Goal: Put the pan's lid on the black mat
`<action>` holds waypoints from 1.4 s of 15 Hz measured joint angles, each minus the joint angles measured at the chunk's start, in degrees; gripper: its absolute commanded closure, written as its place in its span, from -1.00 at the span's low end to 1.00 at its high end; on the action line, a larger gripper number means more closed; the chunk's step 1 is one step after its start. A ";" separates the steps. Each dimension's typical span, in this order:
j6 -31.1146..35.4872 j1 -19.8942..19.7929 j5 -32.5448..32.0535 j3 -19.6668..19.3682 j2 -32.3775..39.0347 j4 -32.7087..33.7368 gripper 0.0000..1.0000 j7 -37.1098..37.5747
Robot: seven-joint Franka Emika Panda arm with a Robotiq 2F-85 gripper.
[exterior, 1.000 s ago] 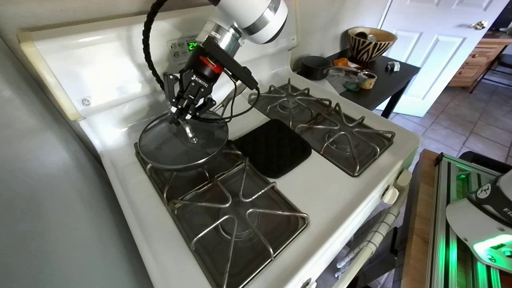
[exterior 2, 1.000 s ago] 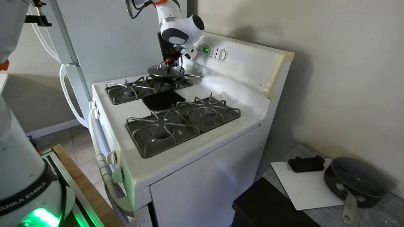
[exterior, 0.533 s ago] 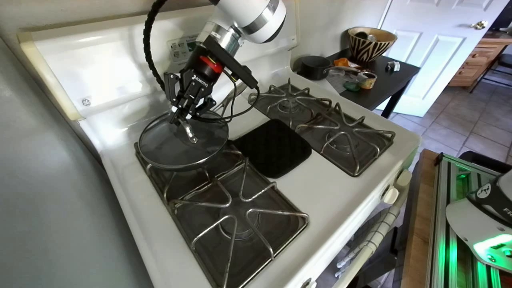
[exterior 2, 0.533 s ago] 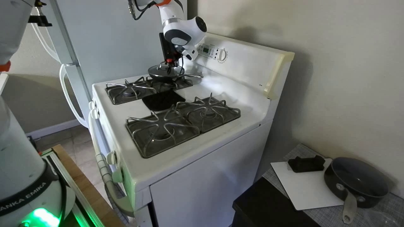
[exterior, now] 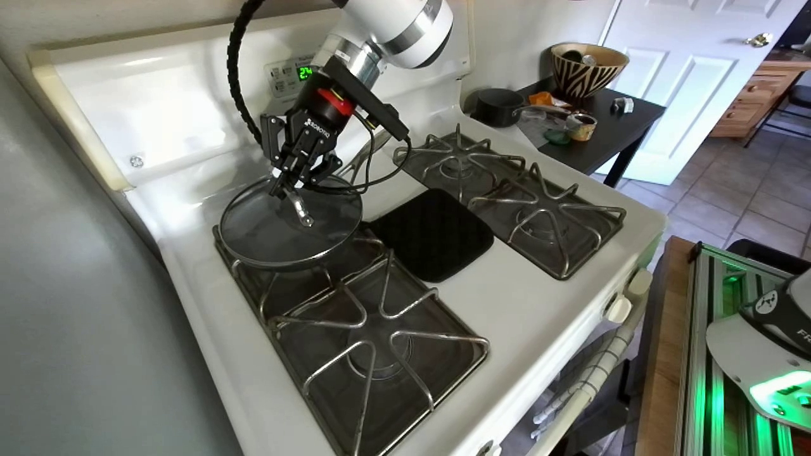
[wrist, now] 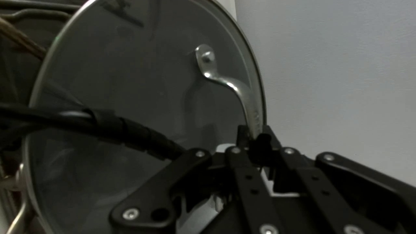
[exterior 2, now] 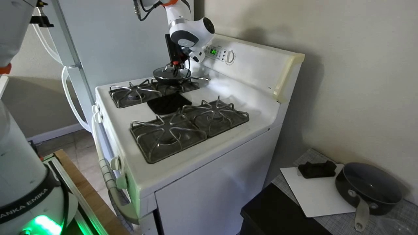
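Has the grey fridge [exterior 2: 124, 42] off one side of the fingers [wrist: 242, 138], beyond a narrow white strip of the stove [exterior: 500, 304]. Hangs over a rear corner of that stove, with the raised back panel [exterior 2: 253, 67] near behind the fingers and the front edge well away ahead of them. Has burner grates [exterior: 370, 345] under and ahead of the fingers, and another pair well off to the side away from the fridge. Finds the pan [exterior 2: 166, 81] right under the fingers, with a long metal handle [exterior 2: 200, 78] running toward the back panel, away from the fridge. Shows the lid [wrist: 139, 81] on the pan, just below the fingers, rim along the pan's edge where visible; cannot tell, from the wrist view, the gap between rim and fridge. Has the black mat [exterior: 434, 234] beside the pan, on the side of the fingers away from the fridge, flat between the pairs of grates, with free air above. Lets a black cable [wrist: 125, 131] loop low over the lid, beside the gripper [wrist: 256, 133]. Is clamped, one finger to each side, on the lid's curved metal handle [wrist: 248, 100], with a studded end of that handle showing beyond the fingertips.
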 measured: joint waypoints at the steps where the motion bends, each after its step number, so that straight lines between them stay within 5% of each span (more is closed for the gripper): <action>1: -0.04 -0.01 0.00 0.03 0.00 0.00 0.98 -0.30; 21: -1.44 -0.01 -0.94 0.00 -1.07 -0.06 0.98 -3.68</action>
